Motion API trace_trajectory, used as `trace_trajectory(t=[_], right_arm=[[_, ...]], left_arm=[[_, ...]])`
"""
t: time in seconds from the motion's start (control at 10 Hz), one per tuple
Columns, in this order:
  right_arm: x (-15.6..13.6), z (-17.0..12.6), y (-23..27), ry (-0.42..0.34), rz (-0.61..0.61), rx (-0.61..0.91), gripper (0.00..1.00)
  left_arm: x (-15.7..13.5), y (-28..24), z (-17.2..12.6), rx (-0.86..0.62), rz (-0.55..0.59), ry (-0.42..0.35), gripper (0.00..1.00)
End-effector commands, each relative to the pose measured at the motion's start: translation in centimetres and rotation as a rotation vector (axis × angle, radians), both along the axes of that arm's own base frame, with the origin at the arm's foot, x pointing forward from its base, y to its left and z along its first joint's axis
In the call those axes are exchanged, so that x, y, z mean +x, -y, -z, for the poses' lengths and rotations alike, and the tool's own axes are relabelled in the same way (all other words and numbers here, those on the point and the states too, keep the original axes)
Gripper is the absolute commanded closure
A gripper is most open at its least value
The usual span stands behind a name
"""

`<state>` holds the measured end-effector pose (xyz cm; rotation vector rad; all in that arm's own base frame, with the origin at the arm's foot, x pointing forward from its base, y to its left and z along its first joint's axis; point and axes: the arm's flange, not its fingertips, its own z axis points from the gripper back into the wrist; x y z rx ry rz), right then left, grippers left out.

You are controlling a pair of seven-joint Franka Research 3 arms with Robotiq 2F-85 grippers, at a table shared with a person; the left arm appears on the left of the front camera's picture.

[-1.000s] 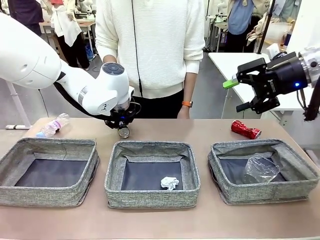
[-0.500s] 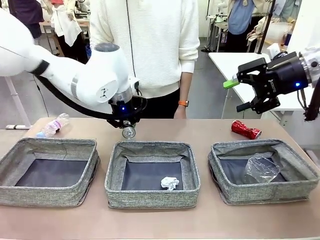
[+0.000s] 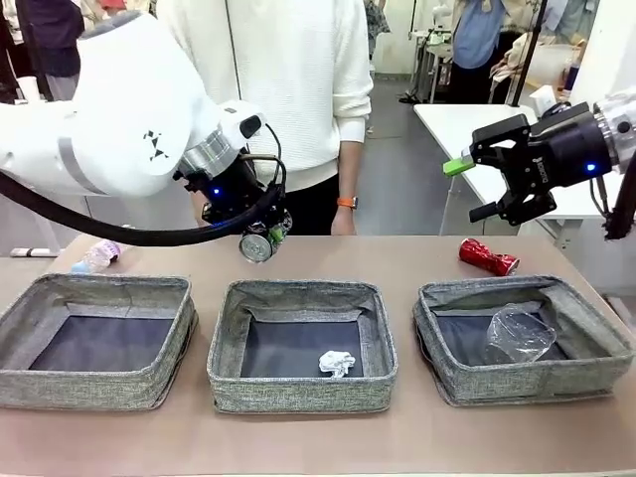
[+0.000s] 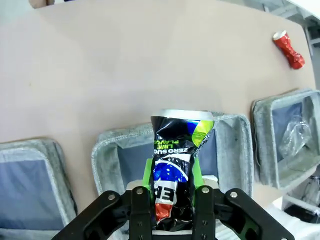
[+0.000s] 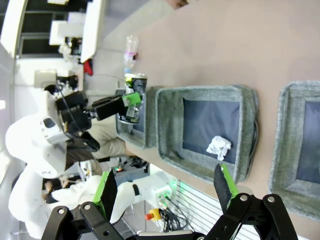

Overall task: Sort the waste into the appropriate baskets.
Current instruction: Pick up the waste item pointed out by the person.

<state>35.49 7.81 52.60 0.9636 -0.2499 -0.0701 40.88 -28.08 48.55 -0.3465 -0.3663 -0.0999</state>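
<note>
The left tool (image 3: 260,238) is now gripping the dark printed can (image 3: 256,243) between its green pads and holding it in the air. A second ago the can was sitting low, at the surface (image 3: 397,258) just behind the middle basket (image 3: 298,390). Since then the left arm has been lifting and swinging, so the can is hanging tilted, clear of the surface, near that basket's far rim. In the left wrist view the crushed can (image 4: 177,160) is showing clamped upright in the left tool (image 4: 172,190), with the middle basket lying beneath and beyond it. The right tool (image 3: 469,189) has not moved: it is staying raised at the right with its fingers spread wide and nothing between them. The crumpled white paper ball (image 3: 337,363) is lying in the middle basket, and the clear plastic cup (image 3: 519,335) is lying in the right basket (image 3: 527,383). The left basket (image 3: 99,388) is holding nothing. The crushed red can (image 3: 488,257) is resting on the surface behind the right basket, and the bottle (image 3: 97,254) is lying behind the left basket. A person in a white jumper (image 3: 288,79) is standing at the far side. The pick-up seems complete; carrying and dropping the can is what remains, likely into the left basket, since paper and plastic are occupying the others.
</note>
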Motion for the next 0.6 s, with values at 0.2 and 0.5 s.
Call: trace_trajectory(t=[0.2, 0.5], right_arm=[[0.0, -0.3, -0.1, -0.015, 0.008, -0.007, 0.00], [0.0, -0.3, -0.1, -0.015, 0.008, -0.007, 0.00]], left_arm=[[0.8, -0.3, 0.1, -0.001, -0.027, -0.001, 0.68], [-0.5, 5.3, -7.7, -0.053, -0.146, -0.173, 0.68]])
